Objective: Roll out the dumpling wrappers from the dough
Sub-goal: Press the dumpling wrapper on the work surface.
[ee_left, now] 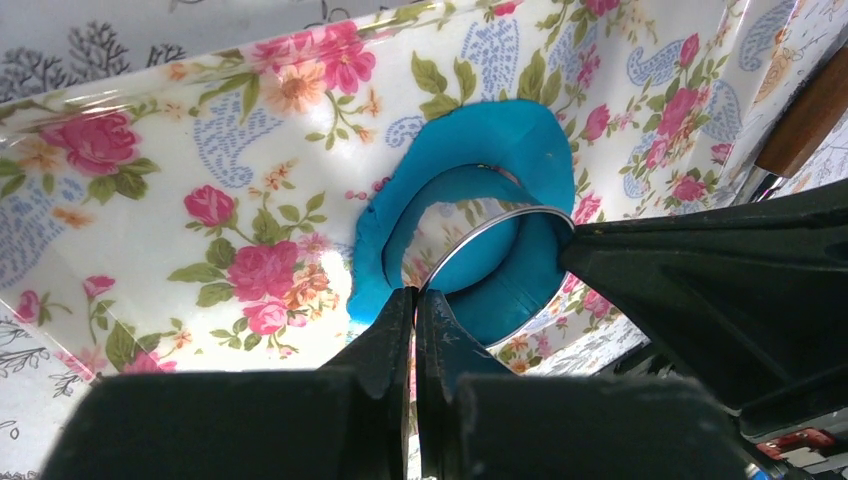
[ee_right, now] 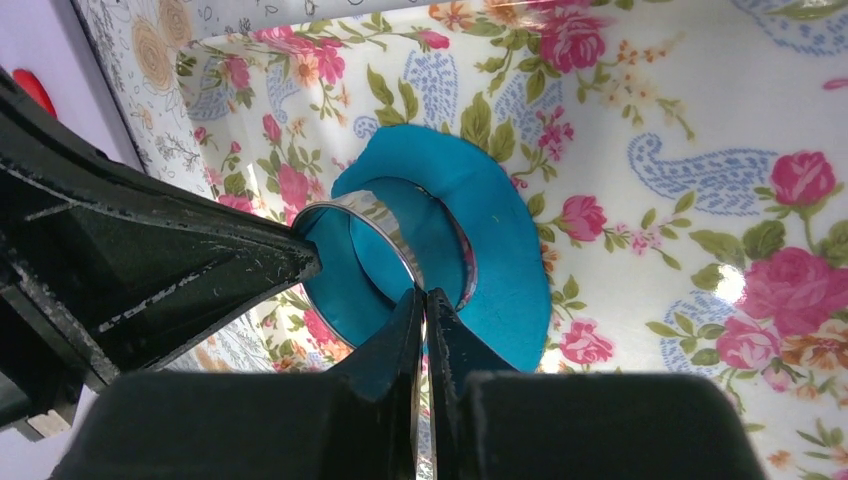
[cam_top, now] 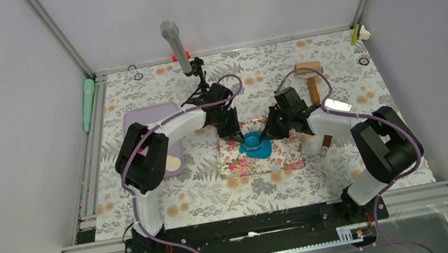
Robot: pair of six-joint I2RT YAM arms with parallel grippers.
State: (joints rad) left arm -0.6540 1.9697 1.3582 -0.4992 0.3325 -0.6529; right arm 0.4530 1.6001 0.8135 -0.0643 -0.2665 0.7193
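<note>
Left pincer (ee_left: 414,300): we see it pinched tight on the rim of the metal ring (ee_left: 480,228).
Right pincer (ee_right: 424,298): it grips the opposite rim the same way.
Dough (ee_right: 500,230): a flattened blue sheet on the floral mat (cam_top: 282,156) at mid-desk (cam_top: 218,190), with a round cut under the ring.
Wrapper (ee_right: 345,290): a blue disc fills the ring.
Progress: we judge the rolling done and one disc cut but not yet freed.
Wooden roller (cam_top: 312,79): it lies far right.

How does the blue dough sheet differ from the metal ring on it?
The dough sheet is matte blue, flat and uneven-edged; the metal ring is shiny, thin-walled and cleanly round. The ring is pinched at its rim by the left tool and right tool; the dough lies free on the floral mat. Both are roughly round.
</note>
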